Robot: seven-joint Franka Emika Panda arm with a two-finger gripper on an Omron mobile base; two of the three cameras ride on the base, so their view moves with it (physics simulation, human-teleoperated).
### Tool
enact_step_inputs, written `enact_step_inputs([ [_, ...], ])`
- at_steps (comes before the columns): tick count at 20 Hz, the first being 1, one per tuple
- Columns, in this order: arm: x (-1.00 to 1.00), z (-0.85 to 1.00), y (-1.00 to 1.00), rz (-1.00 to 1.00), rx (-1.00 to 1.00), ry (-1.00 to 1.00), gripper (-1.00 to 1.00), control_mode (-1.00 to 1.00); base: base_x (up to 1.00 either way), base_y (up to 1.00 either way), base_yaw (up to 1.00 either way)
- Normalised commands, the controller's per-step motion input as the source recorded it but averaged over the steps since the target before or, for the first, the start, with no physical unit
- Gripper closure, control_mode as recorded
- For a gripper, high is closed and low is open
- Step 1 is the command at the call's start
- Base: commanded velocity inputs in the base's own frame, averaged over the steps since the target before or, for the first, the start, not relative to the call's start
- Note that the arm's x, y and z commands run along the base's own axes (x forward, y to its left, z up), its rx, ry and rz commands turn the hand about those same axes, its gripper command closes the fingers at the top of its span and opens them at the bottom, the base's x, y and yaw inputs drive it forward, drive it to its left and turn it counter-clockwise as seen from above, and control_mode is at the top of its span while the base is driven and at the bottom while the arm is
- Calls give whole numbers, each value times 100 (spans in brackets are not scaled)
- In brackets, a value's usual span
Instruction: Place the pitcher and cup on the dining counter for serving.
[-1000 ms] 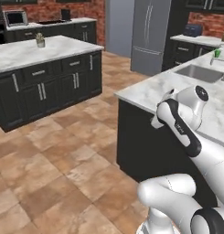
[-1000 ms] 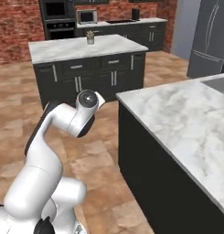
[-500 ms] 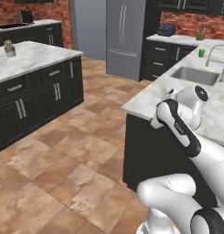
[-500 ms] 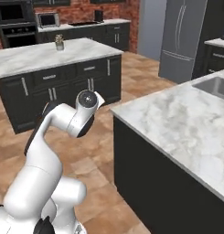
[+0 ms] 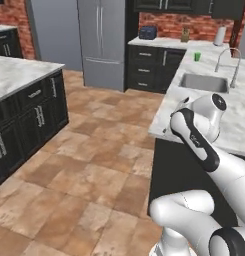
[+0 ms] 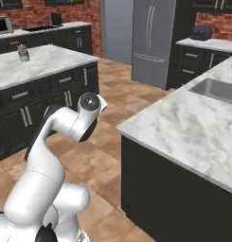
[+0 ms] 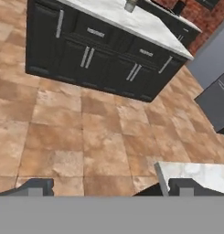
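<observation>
Left base view, change: the whole picture has swung since half a second ago, so the camera has turned with the base; the refrigerator (image 5: 101, 42) that stood at upper centre now stands further left, and the sink (image 5: 204, 82) has come nearer the middle. The arm (image 5: 194, 137) keeps the same folded pose.
Left base view, cup: the small green cup (image 5: 197, 56) stands upright, long axis vertical, far back on the dining counter (image 5: 166, 125), beyond the sink and left of the arched faucet (image 5: 229, 62).
Left base view, surroundings: a dark toaster (image 5: 148, 32), a brownish bottle (image 5: 184, 35) and a white roll (image 5: 220, 36) stand along the back counter under the brick wall; the island (image 5: 24, 75) with dark drawers is at left, well apart across the tiled floor (image 5: 89, 170). The arm's elbow overlaps the near edge of the dining counter.
Right base view, change: the same turn; the refrigerator (image 6: 153, 40) has slid toward the middle and the island (image 6: 39, 66) toward the left.
Right base view, surroundings: a small plant (image 6: 23, 52) sits on the island; the toaster (image 6: 200, 33) is at upper right; a sliver of green shows at the right edge, too cropped to name.
Right base view, counter: its long axis runs from the near corner away to the upper right, with the sink (image 6: 214, 90) set into it.
Hand view, jaws: the gripper (image 7: 109, 187) stands wide, the two tips far apart, nothing between them.
Hand view, surroundings: the island's drawers (image 7: 99, 59) lie ahead, tilted; a marble corner (image 7: 195, 173) sits by the right tip.
</observation>
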Motion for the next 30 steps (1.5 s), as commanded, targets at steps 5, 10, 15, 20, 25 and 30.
enact_step_inputs([
  [5, 0, 0, 0, 0, 0, 0, -100, 100, 31, 100, -49],
  [10, 0, 0, 0, 0, 0, 0, -100, 100, 23, 100, -50],
  [15, 0, 0, 0, 0, 0, 0, -100, 100, 25, 100, -51],
  [20, 0, 0, 0, 0, 0, 0, -100, 100, 53, 100, -55],
  [25, 0, 0, 0, 0, 0, 0, -100, 100, 66, 100, -55],
  [30, 0, 0, 0, 0, 0, 0, -100, 100, 68, 100, -54],
])
